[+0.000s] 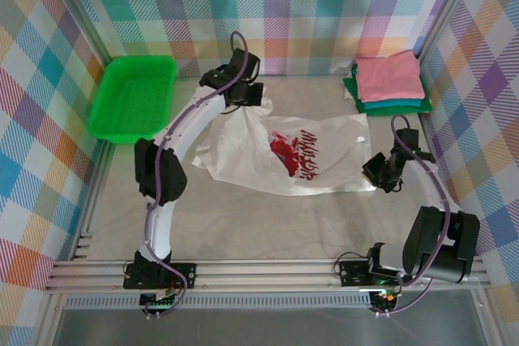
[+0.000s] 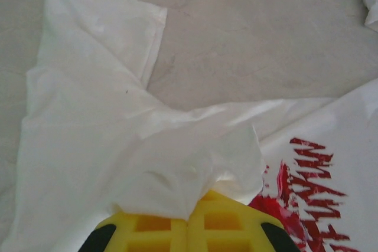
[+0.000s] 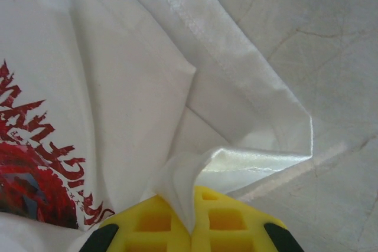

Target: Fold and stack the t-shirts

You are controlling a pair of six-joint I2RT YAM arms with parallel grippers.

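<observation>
Tabletop [image 1: 259, 224]: rumpled white t-shirt [image 1: 332, 139], red graphic [image 1: 293, 155]

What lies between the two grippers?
The white t-shirt, print up, spans from the left gripper to the right gripper, both shut on it; seen in top view.

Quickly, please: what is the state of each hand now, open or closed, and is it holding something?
Left hand: closed, holding a bunch of the white t-shirt.
Right hand: closed, holding an edge of the same shirt.

The white t-shirt [image 1: 284, 151] is thin, matt, creased cloth. The tray [image 1: 134, 95] is glossy green plastic; the table [image 1: 268, 216] looks smooth, matt, faintly scuffed.
</observation>
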